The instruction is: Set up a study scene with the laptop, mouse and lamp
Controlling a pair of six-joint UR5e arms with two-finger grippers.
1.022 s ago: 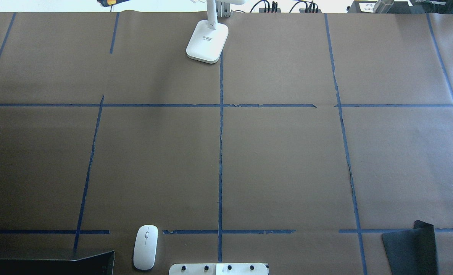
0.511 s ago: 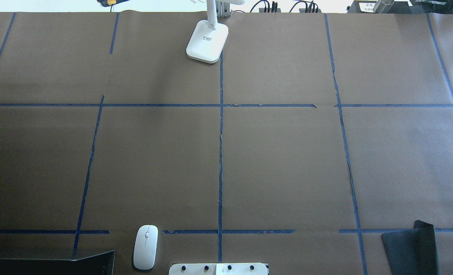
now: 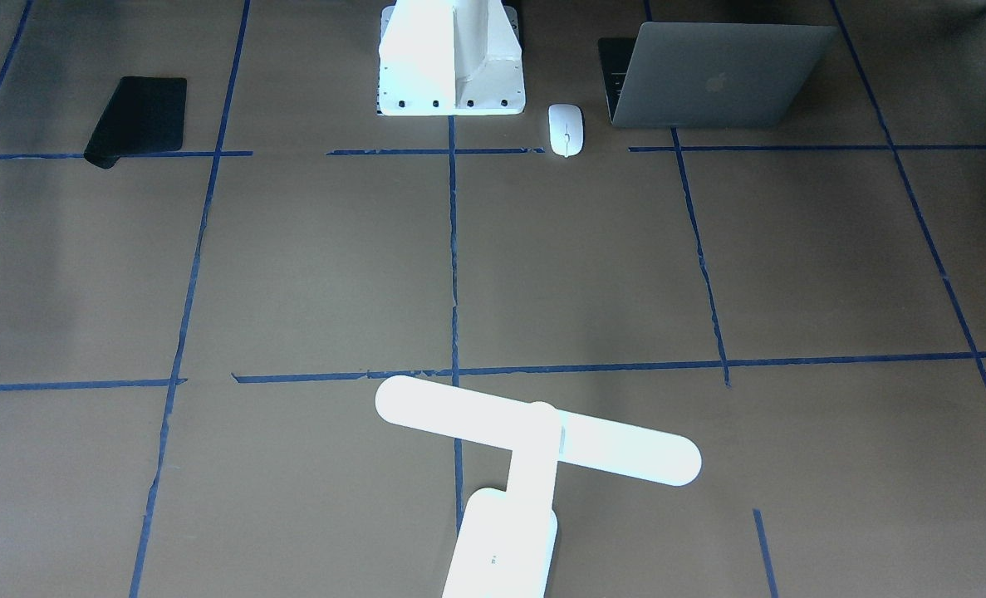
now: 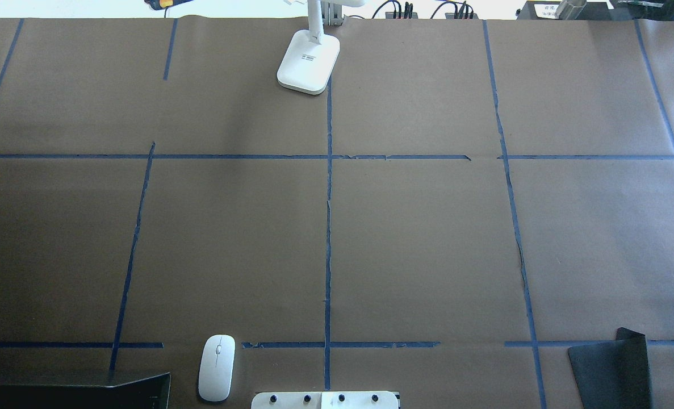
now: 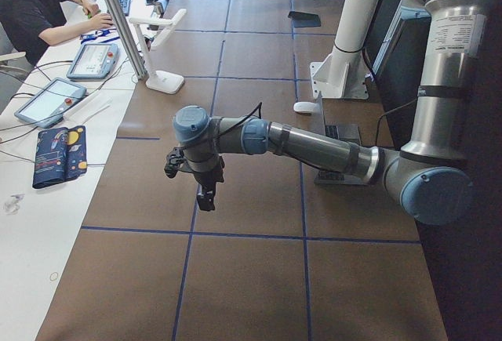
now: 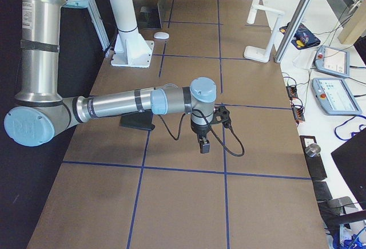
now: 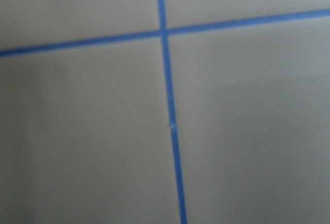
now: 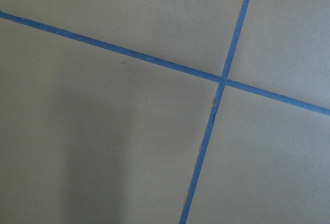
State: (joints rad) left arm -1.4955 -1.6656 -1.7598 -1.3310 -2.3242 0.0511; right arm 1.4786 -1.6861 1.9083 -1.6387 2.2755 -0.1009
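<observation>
Lamp [image 3: 534, 432] stood at far edge of table [image 4: 427, 227]; laptop [image 3: 717, 75], mouse [image 3: 566, 129] just beside, lay at the robot-side edge, back toward the robot from the nearer left end effector [image 5: 205, 194]; grip there and on right end effector [image 6: 203, 144]: empty, but whether open or closed could not tell.

There is one laptop [image 3: 713, 79], one mouse [image 3: 566, 129] and one lamp [image 3: 534, 432]. There is one black mat [image 3: 137, 116] and one white stand [image 3: 451, 58]. There are two robot arms, the left arm [image 5: 314, 145] and the right arm [image 6: 114, 106]. There is one person [image 5: 35, 12], with two tablets [image 5: 92, 60] close by.
</observation>
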